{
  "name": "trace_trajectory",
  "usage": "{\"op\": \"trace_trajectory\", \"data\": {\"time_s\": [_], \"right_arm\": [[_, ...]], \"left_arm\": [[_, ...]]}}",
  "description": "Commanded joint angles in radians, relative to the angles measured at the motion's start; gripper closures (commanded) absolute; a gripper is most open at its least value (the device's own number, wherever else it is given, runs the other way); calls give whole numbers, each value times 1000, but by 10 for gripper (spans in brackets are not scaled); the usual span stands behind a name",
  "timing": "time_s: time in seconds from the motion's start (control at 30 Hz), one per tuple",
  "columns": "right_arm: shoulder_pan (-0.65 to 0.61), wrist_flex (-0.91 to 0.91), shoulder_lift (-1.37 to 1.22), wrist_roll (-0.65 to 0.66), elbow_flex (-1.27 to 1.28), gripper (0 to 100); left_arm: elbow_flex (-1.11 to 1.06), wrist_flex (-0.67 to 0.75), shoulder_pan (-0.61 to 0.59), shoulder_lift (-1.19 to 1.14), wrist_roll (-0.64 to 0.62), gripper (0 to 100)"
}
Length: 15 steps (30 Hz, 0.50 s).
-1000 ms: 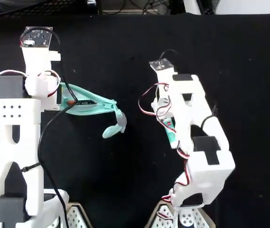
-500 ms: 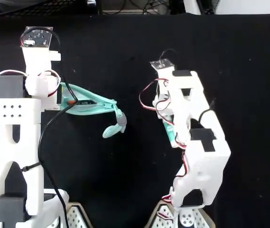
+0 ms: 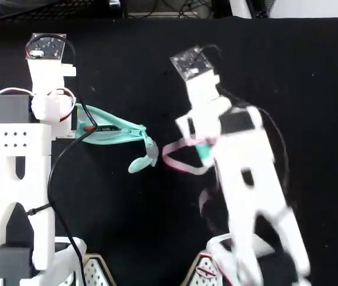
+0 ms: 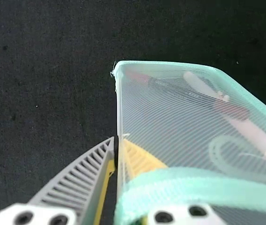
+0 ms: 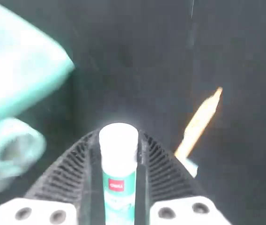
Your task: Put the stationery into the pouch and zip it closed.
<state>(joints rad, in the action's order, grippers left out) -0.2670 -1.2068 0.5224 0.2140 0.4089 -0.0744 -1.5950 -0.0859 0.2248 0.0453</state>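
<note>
Leftward, mint-green see-through mesh pouch [image 3: 112, 132] [image 4: 180, 126] [image 5: 16, 70]: held up above the black cloth-covered table [image 3: 300, 77], long side running across, with a grey-and-mint wrist loop [image 3: 144, 158] trailing off its right end.
Pouch contents: pale stick-shaped stationery with red parts [image 4: 217, 101], seen through the mesh; exact kind hard to tell.
Left gripper [image 4: 118, 140]: jaws pinching the pouch's edge, one finger on each side of the mesh.
Right gripper [image 5: 118, 136]: jaws pressed onto a white glue stick with a green label [image 5: 118, 161], cap end pointing forward, near the pouch but apart from it.
Orange pencil [image 5: 199, 121]: flat on the table, just beside the right gripper, outside the pouch.
</note>
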Motion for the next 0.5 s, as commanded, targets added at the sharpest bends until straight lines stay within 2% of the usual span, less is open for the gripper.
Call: {"op": "trace_trajectory", "data": {"time_s": [0.0,0.13,0.3,0.47], "right_arm": [[-133,32,300,-60,-94,986],[-261,152,466,-104,-125,986],[-437,275,524,-146,-119,986],[-554,497,532,-144,53,985]], "left_arm": [[-76,12,-2,-31,-9,970],[-88,15,-2,-31,-9,970],[-88,15,-2,-29,-12,970],[-85,11,-2,-28,-14,970]]}}
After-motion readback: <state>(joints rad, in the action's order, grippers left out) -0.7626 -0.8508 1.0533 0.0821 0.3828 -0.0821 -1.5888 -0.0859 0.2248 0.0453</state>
